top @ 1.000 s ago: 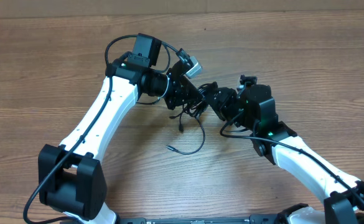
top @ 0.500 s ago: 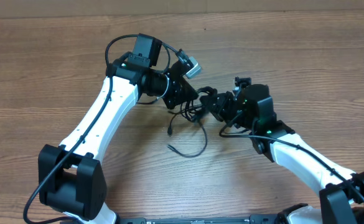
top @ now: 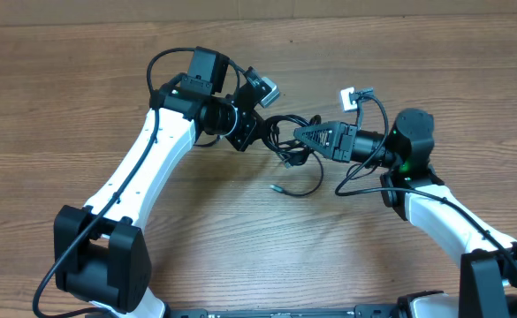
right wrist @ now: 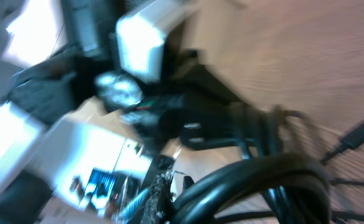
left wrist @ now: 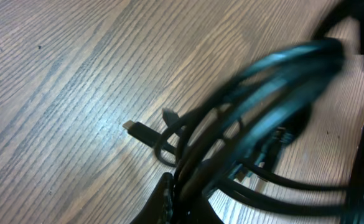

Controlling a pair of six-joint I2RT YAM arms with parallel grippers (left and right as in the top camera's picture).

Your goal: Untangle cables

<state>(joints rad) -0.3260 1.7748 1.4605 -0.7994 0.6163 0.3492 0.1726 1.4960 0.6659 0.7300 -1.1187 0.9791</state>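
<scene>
Overhead: left gripper (top: 260,134) clamped shut on the cables (top: 286,152); right gripper (top: 300,134) closed too, apparently pinching the same tangle, wrist view too blurred to confirm. Strung between both, near mid-table; one loose plug (top: 276,187) lying on bare wood-grain table (top: 81,97). Paler strip (top: 240,9) along far edge.

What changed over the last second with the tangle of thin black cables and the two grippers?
The right gripper closed on the thin black cables, and it rose and turned, dragging the loose plug end across the wooden table toward its side. The left gripper stayed shut on them, nearly in place.
</scene>
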